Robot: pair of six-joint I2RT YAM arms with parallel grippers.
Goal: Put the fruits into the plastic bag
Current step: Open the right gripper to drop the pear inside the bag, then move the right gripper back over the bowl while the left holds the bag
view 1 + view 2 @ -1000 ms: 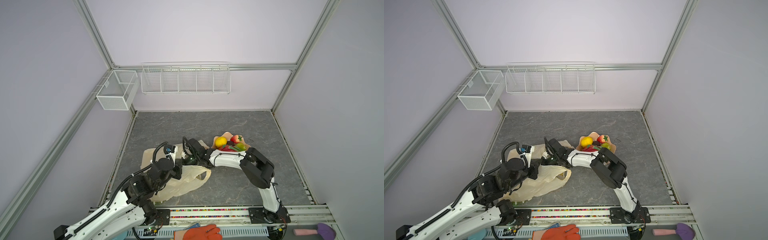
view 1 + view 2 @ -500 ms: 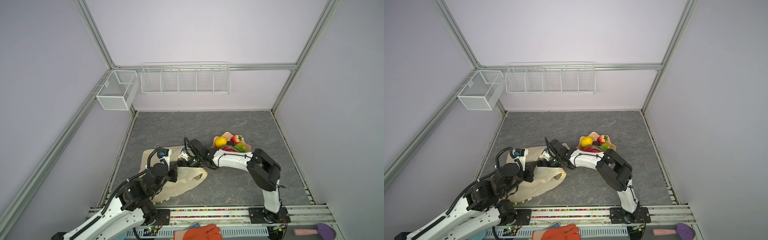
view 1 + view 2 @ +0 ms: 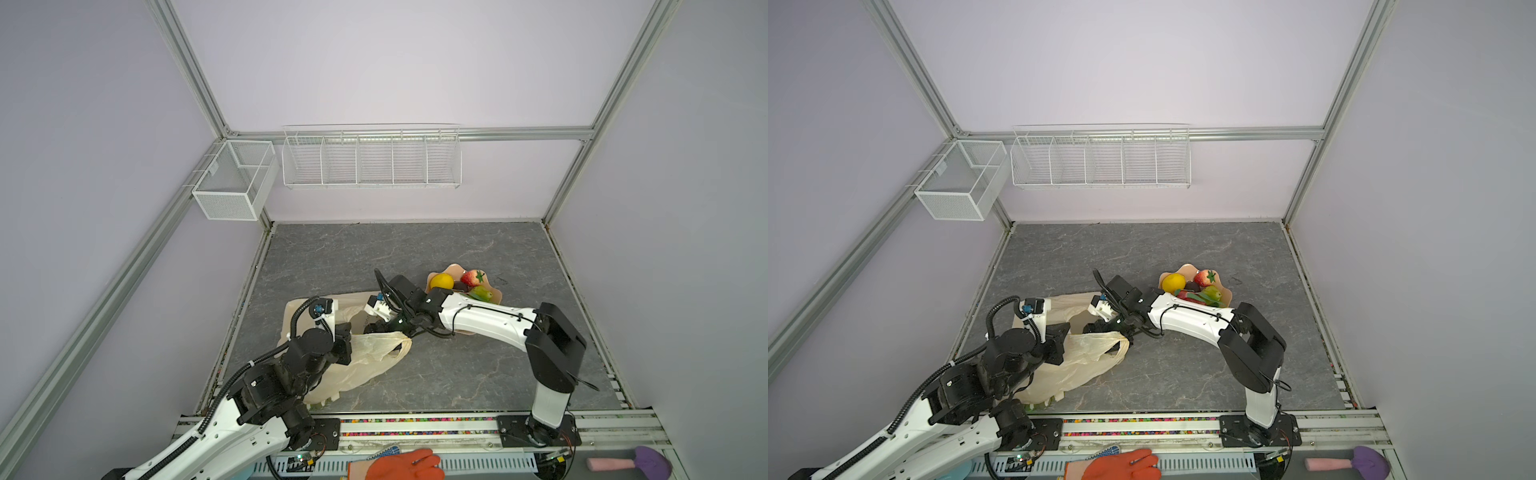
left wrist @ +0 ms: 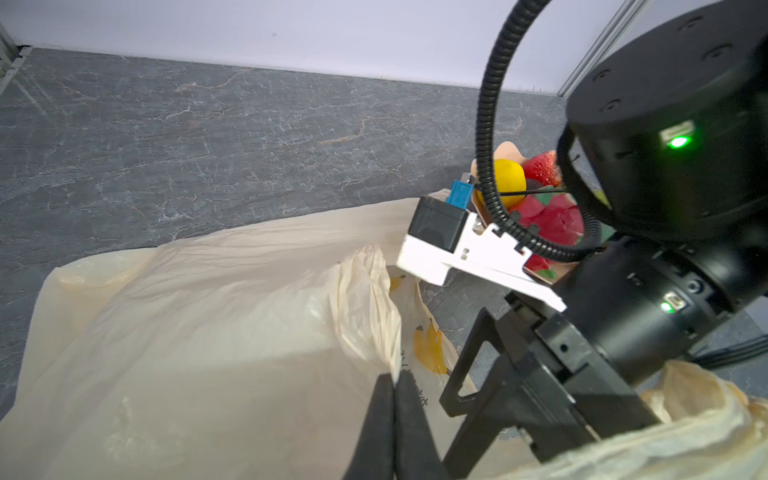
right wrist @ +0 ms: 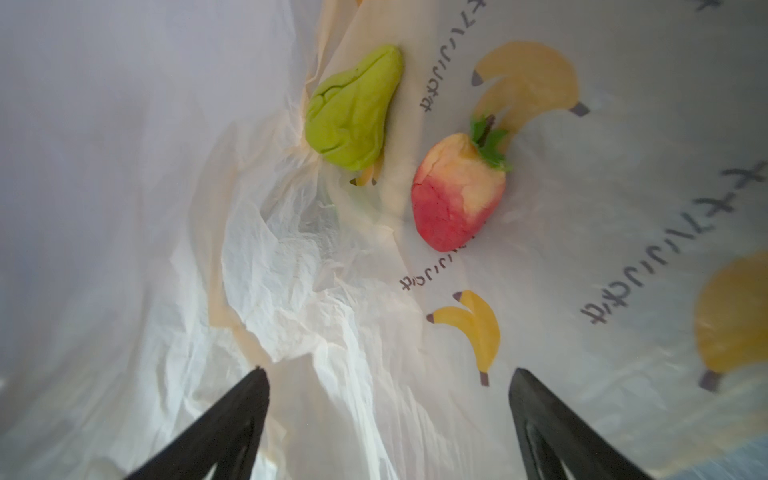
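Top views, bag: the plastic bag (image 3: pixel 365 370) lies on the table (image 3: pixel 415 257), its mouth turned toward the peach plate (image 3: pixel 498 297).
Top views, my grippers: in both top views my left gripper (image 3: pixel 352 334) is at the bag's upper rim and my right gripper (image 3: pixel 376 326) reaches into the mouth.
Top views, fruits waiting: a lemon (image 3: pixel 441 281), a strawberry (image 3: pixel 471 277) and a green piece (image 3: pixel 482 293) sit on the plate, near the bag but outside it.
Left wrist, grip: my left gripper is closed, pinching a fold of the rim and lifting it so the mouth gapes.
Left wrist, beyond: the dragon fruit (image 4: pixel 552 220) shows on the plate behind my right arm.
Right wrist, jaws: my right gripper stands wide open and empty inside the bag.
Right wrist, contents: a green pear-shaped fruit (image 5: pixel 353 112) and a red-and-yellow fruit (image 5: pixel 457 193) with a green stalk lie on the banana-printed film, apart from my fingertips.
Doing it well: I judge this drop done. I should back my right gripper straight out through the mouth, jaws clear of the thin film. My left pinch should stay high and taut so the opening does not collapse.
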